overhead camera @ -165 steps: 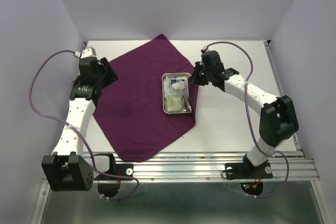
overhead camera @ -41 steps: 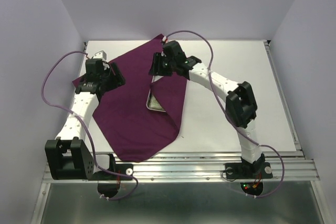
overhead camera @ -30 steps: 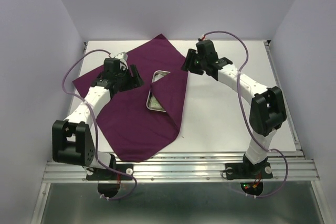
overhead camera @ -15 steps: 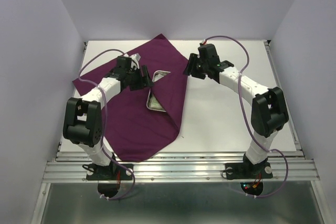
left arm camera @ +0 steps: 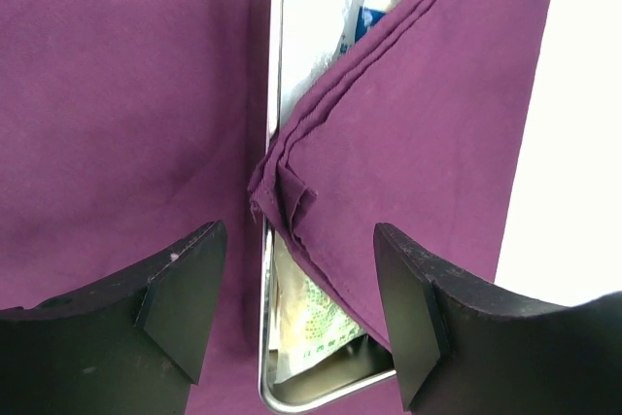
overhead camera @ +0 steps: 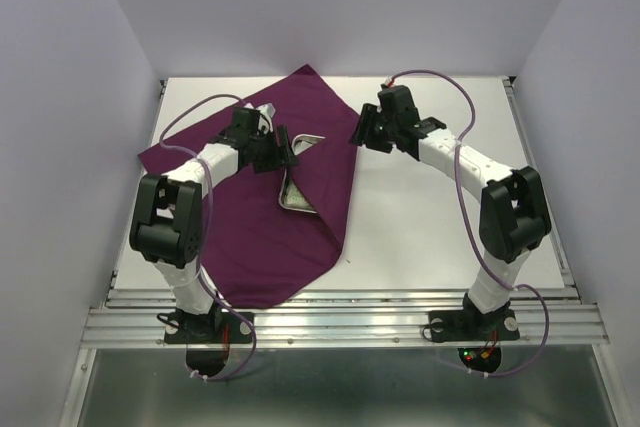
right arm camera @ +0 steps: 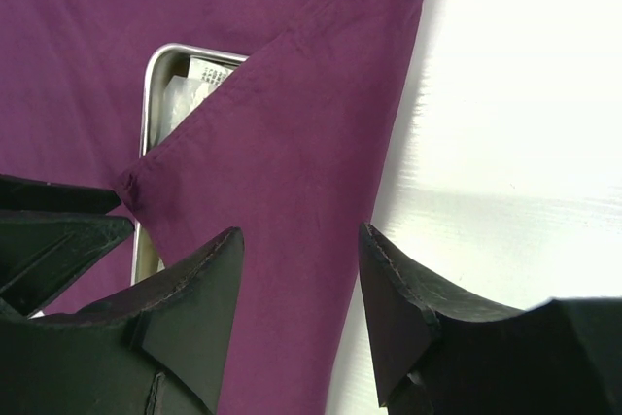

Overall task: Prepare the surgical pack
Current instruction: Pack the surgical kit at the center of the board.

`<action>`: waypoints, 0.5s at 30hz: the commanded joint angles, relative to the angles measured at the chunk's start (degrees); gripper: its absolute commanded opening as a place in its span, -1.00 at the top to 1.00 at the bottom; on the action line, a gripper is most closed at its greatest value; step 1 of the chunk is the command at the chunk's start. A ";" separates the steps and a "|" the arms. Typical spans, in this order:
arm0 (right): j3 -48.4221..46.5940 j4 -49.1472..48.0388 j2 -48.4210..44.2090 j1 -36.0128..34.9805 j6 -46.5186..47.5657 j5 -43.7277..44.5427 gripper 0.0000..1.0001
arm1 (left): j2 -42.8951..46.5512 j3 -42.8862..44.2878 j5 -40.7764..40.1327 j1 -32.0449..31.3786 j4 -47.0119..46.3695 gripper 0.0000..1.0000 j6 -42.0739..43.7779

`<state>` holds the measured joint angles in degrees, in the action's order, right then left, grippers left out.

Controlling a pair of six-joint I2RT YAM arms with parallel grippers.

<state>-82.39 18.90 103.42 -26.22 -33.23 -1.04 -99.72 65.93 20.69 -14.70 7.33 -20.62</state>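
the dark-purple cloth [overhead camera: 240,237] is spread diamond-wise on the white table [overhead camera: 450,227]. its right-hand corner is folded over to the left, so that a flap [overhead camera: 335,182] is laid across the steel tray [overhead camera: 291,197]. the tray is set on the cloth near its middle, and only its left strip and far corner are left uncovered. in the left wrist view, clear packets [left arm camera: 316,17] are seen in the open far end of the tray. a green-printed packet [left arm camera: 311,328] is seen at the near end, partly tucked under the flap. the puckered tip of the flap [left arm camera: 277,191] is seen lying right at the tray's long rim.

the left gripper [overhead camera: 284,145] is held over the far left part of the tray with its jaws spread wide and nothing grasped. one finger [left arm camera: 185,298] is placed over bare cloth beside the rim, the other over the flap. whether the cloth is touched cannot be told.

the right gripper [overhead camera: 360,132] is held at the far right edge of the flap. its jaws are parted and nothing is caught between them; the flap and bare table are seen below.
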 commanded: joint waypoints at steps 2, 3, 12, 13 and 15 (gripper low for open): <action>0.48 -2.02 -3.48 0.47 0.36 0.33 -0.13 | -0.91 3.68 -0.82 -0.42 -1.00 -0.45 -0.30; 0.56 -2.02 -3.48 0.47 0.36 0.34 -0.13 | -1.09 3.85 -0.82 -0.51 -0.92 -0.44 -0.30; 0.83 -2.02 -4.01 0.47 0.27 0.51 -0.13 | -3.02 4.91 -1.26 -0.86 -0.57 -0.31 -0.30; 0.74 -2.02 -4.01 0.47 0.27 0.51 -0.13 | -3.20 4.91 -1.26 -0.86 -0.57 -0.31 -0.30; 0.83 -2.02 -4.01 0.47 0.27 0.42 -0.13 | -3.46 5.00 -1.35 -0.95 -0.57 -0.31 -0.30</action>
<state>-81.62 18.85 102.54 -26.22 -33.23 -1.04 -103.35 68.34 19.51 -15.09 7.14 -20.99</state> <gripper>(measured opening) 0.566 0.657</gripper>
